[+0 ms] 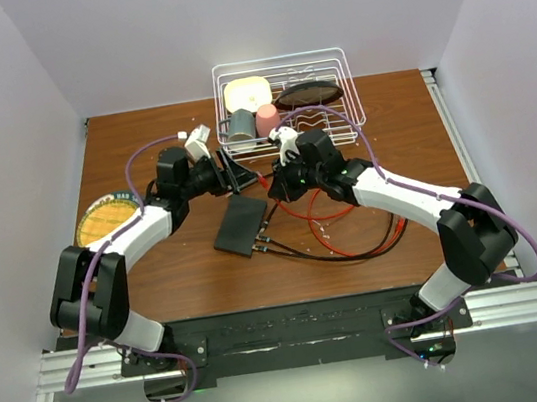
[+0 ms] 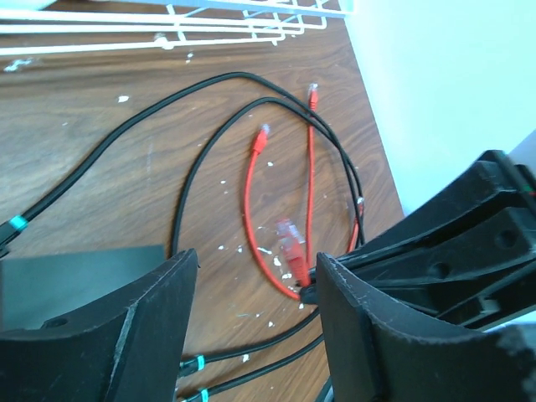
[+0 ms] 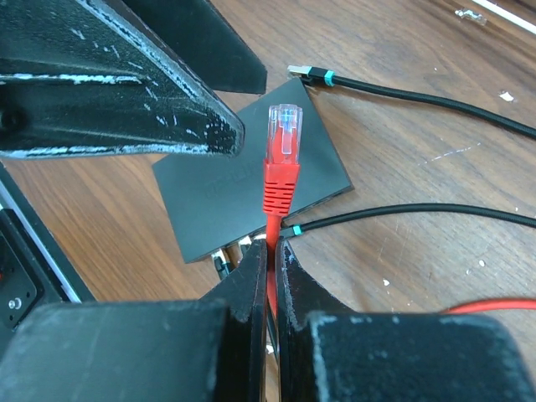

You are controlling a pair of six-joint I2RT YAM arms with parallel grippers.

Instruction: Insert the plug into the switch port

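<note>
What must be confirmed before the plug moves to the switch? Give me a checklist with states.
1. Grip on plug: ok; right gripper shut on the red cable just below it.
2. Plug sticks out past that gripper: ok.
3. Hold on switch: not ok; left gripper open, switch beside it, not between its jaws.
4. Free port: cannot tell; that edge is mostly hidden.
5. Plug seated: not ok.

Switch (image 1: pixel 242 223) — thin matte-black box, flat on the bench (image 1: pixel 159 278). Plug (image 3: pixel 283 138) — clear tip, red boot, upright, cable pinched in right claw (image 3: pixel 272 251), near the switch.
</note>
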